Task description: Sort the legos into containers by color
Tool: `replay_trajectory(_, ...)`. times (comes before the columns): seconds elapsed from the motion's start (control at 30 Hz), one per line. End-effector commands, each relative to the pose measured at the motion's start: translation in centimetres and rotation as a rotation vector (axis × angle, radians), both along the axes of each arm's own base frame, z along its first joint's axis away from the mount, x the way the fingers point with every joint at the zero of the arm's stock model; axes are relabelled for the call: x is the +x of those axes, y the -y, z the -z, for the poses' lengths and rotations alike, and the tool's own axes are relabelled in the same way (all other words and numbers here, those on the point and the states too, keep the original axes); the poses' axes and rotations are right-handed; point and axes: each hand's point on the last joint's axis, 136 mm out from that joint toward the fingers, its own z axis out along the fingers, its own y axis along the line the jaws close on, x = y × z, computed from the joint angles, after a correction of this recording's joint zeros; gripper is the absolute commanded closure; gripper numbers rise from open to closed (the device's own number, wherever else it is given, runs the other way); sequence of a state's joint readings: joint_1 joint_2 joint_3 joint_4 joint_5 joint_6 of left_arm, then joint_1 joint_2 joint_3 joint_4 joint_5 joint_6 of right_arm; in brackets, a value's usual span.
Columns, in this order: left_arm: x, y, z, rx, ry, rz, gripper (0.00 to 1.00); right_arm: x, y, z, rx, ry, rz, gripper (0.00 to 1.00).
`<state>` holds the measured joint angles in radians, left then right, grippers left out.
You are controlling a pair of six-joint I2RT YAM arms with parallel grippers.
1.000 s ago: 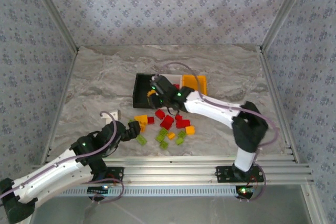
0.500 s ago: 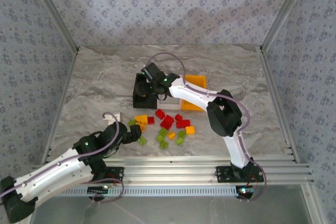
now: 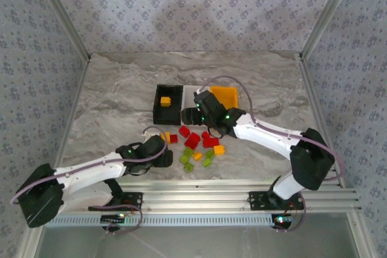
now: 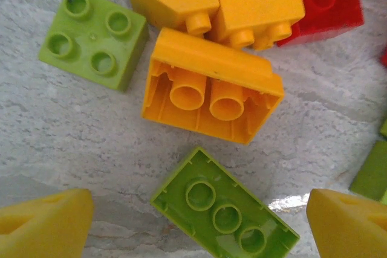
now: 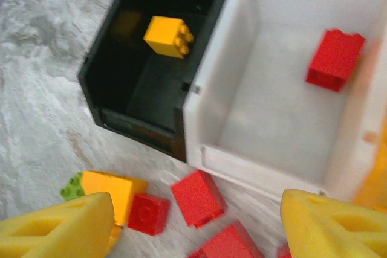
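The left gripper is spread wide. A green brick lies between its fingers, clear of both, with an orange brick just ahead. The right gripper is released and empty. Ahead of it the black bin holds a yellow brick — the white bin a red brick.

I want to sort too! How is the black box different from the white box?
The black box is dark; the white box is pale. The black box holds a yellow brick; the white box holds a red brick. Both are open-topped rectangles, side by side.
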<state>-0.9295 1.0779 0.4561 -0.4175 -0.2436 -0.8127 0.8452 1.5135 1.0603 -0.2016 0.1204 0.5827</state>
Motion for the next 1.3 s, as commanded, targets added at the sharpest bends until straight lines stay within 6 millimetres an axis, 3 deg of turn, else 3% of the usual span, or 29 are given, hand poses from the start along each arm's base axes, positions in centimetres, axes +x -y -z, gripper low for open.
replay_trajectory(0.0, -0.2, 1.2, 0.3, -0.039, -0.035, 0.009, 0.08, -0.5, 1.3, -0.4, 0.016, 0.026, 0.051, 0.25)
replay_trajectory(0.17, -0.3, 2.1, 1.3, -0.070, -0.062, 0.014, 0.10, -1.0, 2.6, 0.2, -0.003, 0.030, 0.073, 0.25)
replay_trajectory(0.37, -1.0, 1.4, 2.1, -0.028, -0.100, 0.022, 0.20, -1.3, 3.5, 0.2, -0.004, 0.035, 0.087, 0.25)
replay_trajectory(0.57, -2.1, 1.8, 3.0, -0.034, -0.164, 0.061, 0.41, -1.4, 4.0, 0.1, -0.006, 0.048, 0.099, 0.25)
replay_trajectory(0.87, -2.8, 1.6, 2.4, -0.014, -0.180, 0.091, 0.58, -1.5, 4.6, 0.0, -0.005, 0.053, 0.109, 0.24)
replay_trajectory(1.1, -2.2, 3.1, -1.5, -0.045, -0.088, 0.138, 0.64, -1.7, 5.6, -0.3, 0.009, 0.054, 0.147, 0.24)
replay_trajectory(1.27, -0.5, 5.6, -5.8, -0.102, -0.012, 0.179, 0.65, -2.5, 7.9, -0.4, 0.016, 0.057, 0.204, 0.24)
